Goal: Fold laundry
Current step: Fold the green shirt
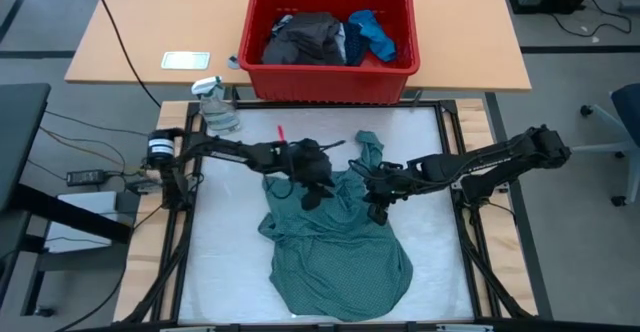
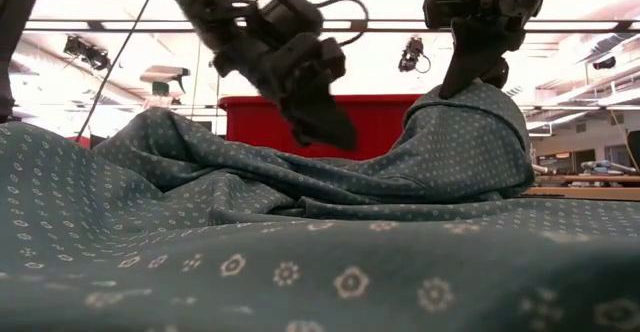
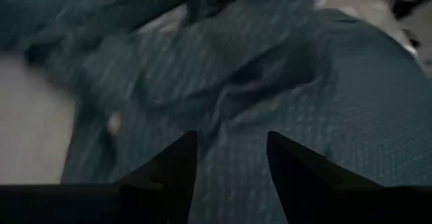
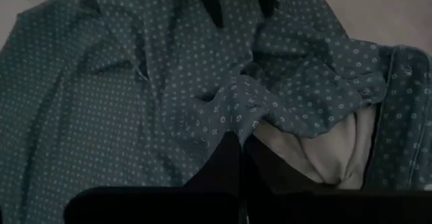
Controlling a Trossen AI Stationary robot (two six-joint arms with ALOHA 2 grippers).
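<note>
A large teal-green dotted shirt lies crumpled on the white mat, its lower part spread toward the near edge. My right gripper is shut on a raised fold at the shirt's far right part, and in the low view that fold stands up as a peak. My left gripper is open and hangs over the shirt's far left part. Its fingers slant down toward the wrinkled cloth, and I cannot tell whether they touch it. My right gripper pinches a bunched fold of the shirt between its two fingertips. It comes slanting down from the table's right side. The fold is pulled up into a peak. The rest of the shirt lies slack on the mat.
A red bin stands beyond the mat's far edge, holding a dark grey piece and a bright blue piece. A clear spray bottle is at the mat's far left corner. Bare mat shows left of the shirt.
</note>
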